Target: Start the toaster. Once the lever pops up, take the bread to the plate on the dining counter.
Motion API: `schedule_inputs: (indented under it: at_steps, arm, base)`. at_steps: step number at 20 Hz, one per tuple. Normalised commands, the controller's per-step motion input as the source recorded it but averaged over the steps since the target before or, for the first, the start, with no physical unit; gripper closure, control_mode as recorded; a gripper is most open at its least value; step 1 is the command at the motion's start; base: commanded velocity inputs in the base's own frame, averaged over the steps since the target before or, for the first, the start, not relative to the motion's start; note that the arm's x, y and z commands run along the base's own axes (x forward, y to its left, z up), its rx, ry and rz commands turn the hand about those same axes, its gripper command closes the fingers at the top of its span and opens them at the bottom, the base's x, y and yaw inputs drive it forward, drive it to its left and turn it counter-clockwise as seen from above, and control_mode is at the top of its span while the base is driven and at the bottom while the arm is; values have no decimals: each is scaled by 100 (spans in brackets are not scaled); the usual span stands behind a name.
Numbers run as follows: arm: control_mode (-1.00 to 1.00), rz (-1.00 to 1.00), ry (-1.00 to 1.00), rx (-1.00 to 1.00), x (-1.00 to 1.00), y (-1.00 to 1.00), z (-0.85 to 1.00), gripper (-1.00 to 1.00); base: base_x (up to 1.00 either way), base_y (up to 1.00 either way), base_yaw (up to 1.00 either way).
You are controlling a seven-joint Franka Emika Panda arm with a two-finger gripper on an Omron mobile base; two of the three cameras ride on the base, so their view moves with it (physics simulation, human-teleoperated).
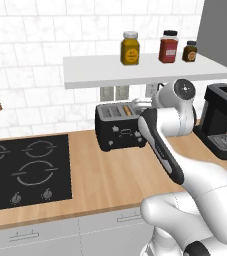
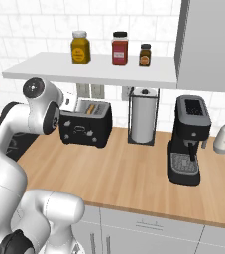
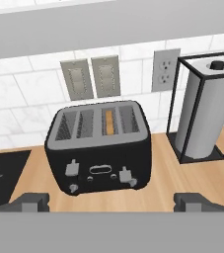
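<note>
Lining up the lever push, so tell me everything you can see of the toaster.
The toaster is a black boxy unit with a grey top holding four slots; the bread stands on edge in one slot, sunk about level with the top. Its front carries two pale levers, small knobs and an oval badge. It stands upright on the wood counter against the tiled wall, between the hob and the paper towel holder. The open claw hangs before it, touching nothing.

kitchen | hob [image 1: 25, 170] | toaster [image 3: 99, 146] | coffee machine [image 2: 188, 139] | tiled wall [image 1: 35, 50]
</note>
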Motion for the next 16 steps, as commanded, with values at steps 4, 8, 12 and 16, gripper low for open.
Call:
schedule_inputs:
  at_steps: [4, 8, 12, 16]
  arm:
    - [-100, 0, 0, 0, 0, 0, 0, -100]
    - [-100, 0, 0, 0, 0, 0, 0, -100]
    - [-100, 0, 0, 0, 0, 0, 0, -100]
    - [-100, 0, 0, 0, 0, 0, 0, -100]
  base:
    - [0, 0, 0]
    - [0, 0, 0]
    - [0, 0, 0]
    - [0, 0, 0]
